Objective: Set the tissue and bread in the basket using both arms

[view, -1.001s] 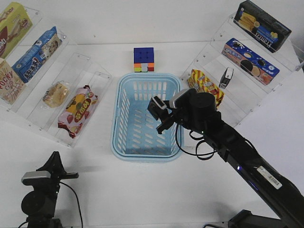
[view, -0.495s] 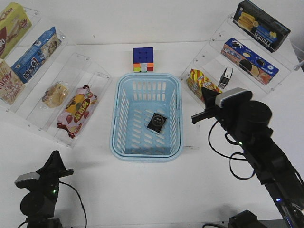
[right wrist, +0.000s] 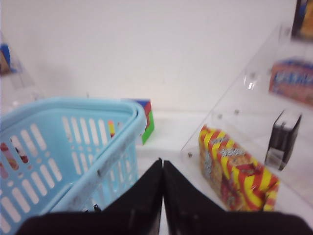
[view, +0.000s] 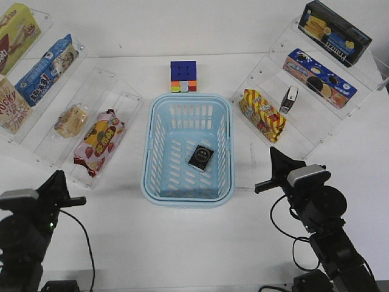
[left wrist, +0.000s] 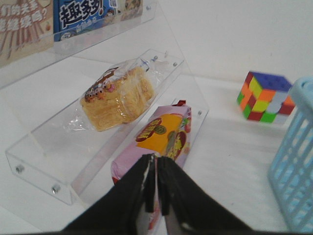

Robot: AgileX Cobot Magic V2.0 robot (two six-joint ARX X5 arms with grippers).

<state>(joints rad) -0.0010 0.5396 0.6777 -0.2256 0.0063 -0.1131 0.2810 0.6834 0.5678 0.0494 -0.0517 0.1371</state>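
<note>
The light-blue basket (view: 153, 152) stands mid-table. The tissue (view: 201, 157), a black pack with a pale oval, lies on the basket's floor. The bread (view: 71, 120), a golden bun in clear wrap, lies on the left acrylic shelf; it also shows in the left wrist view (left wrist: 117, 97). My left gripper (view: 61, 184) is shut and empty at the front left, pointing at the shelf (left wrist: 156, 164). My right gripper (view: 273, 167) is shut and empty, right of the basket (right wrist: 162, 166). The basket's rim shows in the right wrist view (right wrist: 78, 110).
A pink snack bag (left wrist: 164, 137) lies on the shelf step below the bread. A colour cube (view: 183, 76) stands behind the basket. The right shelves hold a red-and-yellow snack bag (view: 262, 114), a twin black-and-white pack (view: 290, 99) and boxed biscuits (view: 319, 78).
My right gripper let go of the tissue over the basket, and the tissue now lies inside. The right arm pulled back to the front right. The left arm shifted left and rose slightly.
</note>
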